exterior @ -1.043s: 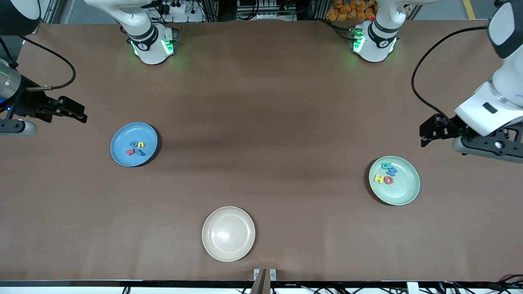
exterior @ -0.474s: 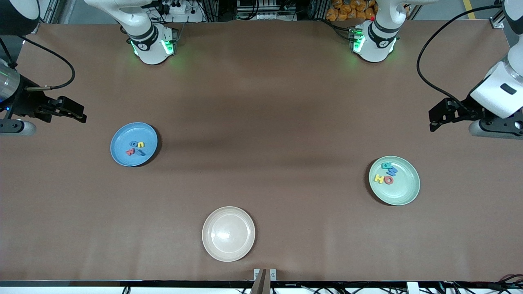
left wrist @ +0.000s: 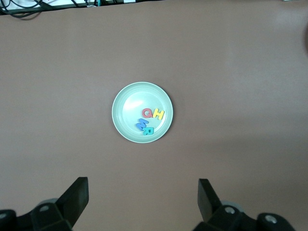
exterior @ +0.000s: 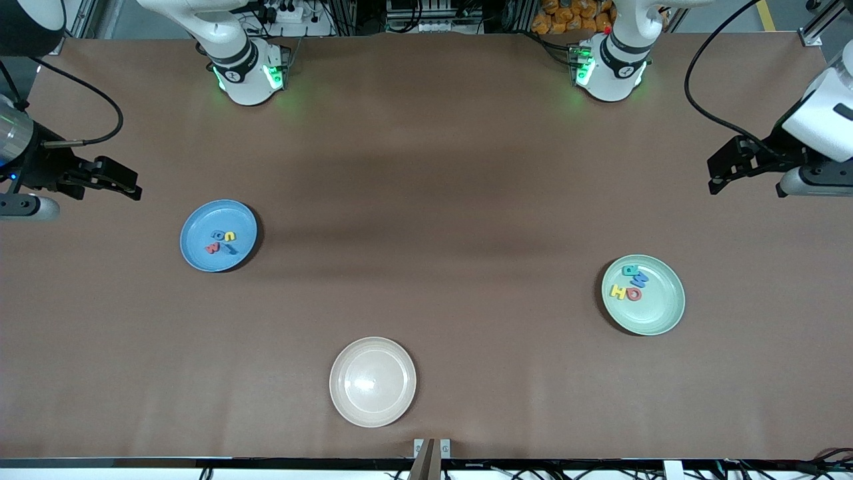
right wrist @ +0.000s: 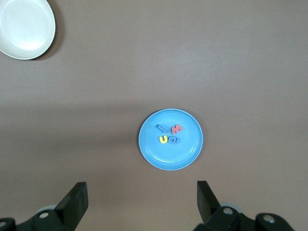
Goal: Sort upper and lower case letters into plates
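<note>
The blue plate (exterior: 200, 257) lies toward the right arm's end of the table and holds several small letters (exterior: 221, 241); the right wrist view shows it (right wrist: 185, 151) with its letters (right wrist: 169, 134). The mint green plate (exterior: 656, 313) lies toward the left arm's end and holds several letters (exterior: 630, 283); the left wrist view shows it (left wrist: 126, 108) with them (left wrist: 150, 119). My right gripper (exterior: 130, 187) is open and empty, up over bare table beside the blue plate. My left gripper (exterior: 716, 177) is open and empty, up over bare table beside the green plate.
A cream-beige plate (exterior: 372, 381) with nothing in it sits near the table's front edge, nearer to the front camera than both other plates; it also shows in the right wrist view (right wrist: 24, 24). Brown table (exterior: 433, 220) stretches between the plates.
My left gripper has risen and drawn back from the green plate toward its base. The right arm, the plates and the letters have not moved.
</note>
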`<state>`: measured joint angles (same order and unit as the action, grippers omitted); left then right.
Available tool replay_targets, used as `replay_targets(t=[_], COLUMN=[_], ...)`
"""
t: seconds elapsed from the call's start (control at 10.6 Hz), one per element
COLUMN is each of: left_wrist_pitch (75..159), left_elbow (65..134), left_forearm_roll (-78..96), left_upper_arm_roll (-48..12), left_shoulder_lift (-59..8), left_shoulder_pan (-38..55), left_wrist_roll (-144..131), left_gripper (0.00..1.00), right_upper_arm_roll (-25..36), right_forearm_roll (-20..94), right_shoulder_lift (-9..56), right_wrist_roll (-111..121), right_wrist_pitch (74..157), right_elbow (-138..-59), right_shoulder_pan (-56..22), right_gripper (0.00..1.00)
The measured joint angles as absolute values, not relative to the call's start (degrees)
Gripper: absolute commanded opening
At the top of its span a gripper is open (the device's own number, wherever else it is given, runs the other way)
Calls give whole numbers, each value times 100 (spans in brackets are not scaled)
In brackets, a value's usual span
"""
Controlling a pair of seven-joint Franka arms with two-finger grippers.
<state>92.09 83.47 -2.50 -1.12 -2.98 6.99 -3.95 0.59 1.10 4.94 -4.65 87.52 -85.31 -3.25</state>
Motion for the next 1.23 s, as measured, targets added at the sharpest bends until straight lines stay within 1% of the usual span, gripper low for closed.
replay_targets(t=[0.38, 1.23], left_wrist_pitch=[9209, 9119], left_elbow=[8411, 8453], left_forearm_roll=[115, 78], left_upper_arm_roll=[-104, -1], left_shoulder_lift=[-299, -423], left_shoulder_pan=[662, 661], left_wrist_roll=[-139, -108], left_gripper=[100, 100], right_upper_arm_roll=[64, 45], right_forearm_roll=[105, 95], right_shoulder_lift=[494, 494], right_wrist_roll=[-465, -461], right_wrist_pitch=[8748, 8729], right_elbow=[-8531, -8531], right_shoulder_pan=[-309, -326], right_gripper=[100, 100])
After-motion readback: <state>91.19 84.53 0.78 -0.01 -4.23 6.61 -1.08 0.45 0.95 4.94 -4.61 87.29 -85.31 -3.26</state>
